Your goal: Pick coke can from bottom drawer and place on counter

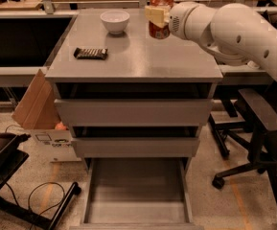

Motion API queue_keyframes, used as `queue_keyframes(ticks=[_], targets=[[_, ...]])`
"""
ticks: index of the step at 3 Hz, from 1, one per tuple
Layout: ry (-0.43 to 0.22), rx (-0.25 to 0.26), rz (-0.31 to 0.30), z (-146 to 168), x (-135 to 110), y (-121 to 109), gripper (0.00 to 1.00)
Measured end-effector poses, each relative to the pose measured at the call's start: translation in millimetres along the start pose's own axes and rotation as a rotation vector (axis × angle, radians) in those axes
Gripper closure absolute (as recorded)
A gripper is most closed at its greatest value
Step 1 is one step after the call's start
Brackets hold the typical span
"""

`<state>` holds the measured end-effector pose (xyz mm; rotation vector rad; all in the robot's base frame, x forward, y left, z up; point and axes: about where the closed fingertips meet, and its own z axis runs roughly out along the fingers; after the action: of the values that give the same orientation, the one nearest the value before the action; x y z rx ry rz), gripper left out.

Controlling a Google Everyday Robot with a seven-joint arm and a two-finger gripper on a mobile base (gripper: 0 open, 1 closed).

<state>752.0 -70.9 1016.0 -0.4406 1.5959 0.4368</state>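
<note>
My gripper (156, 16), clamped on the upright coke can (160, 30), holds it over the counter (138, 59) toward 1 o'clock of its middle, the bottom drawer (137, 193) open at 6 o'clock.

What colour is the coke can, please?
The coke can is red-orange with a silver lid (camera view); the gripper holds it over the counter.

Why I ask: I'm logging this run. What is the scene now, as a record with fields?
hand: at the counter's far right, shut on the coke can
coke can: upright, over the counter; touching it or not, unclear
bottom drawer: pulled open, no can inside
counter: holds white bowl at back, snack bar wrapper at left
stage: can not released
</note>
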Motion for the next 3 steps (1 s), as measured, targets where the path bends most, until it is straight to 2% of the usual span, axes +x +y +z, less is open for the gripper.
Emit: queue_keyframes(ticks=[1,3], targets=[[-0.003,0.064,-0.01,10.4,12.4,-33.2,1.0],[0.018,0.11,0.065,42.2,74.6,-84.5,1.0]])
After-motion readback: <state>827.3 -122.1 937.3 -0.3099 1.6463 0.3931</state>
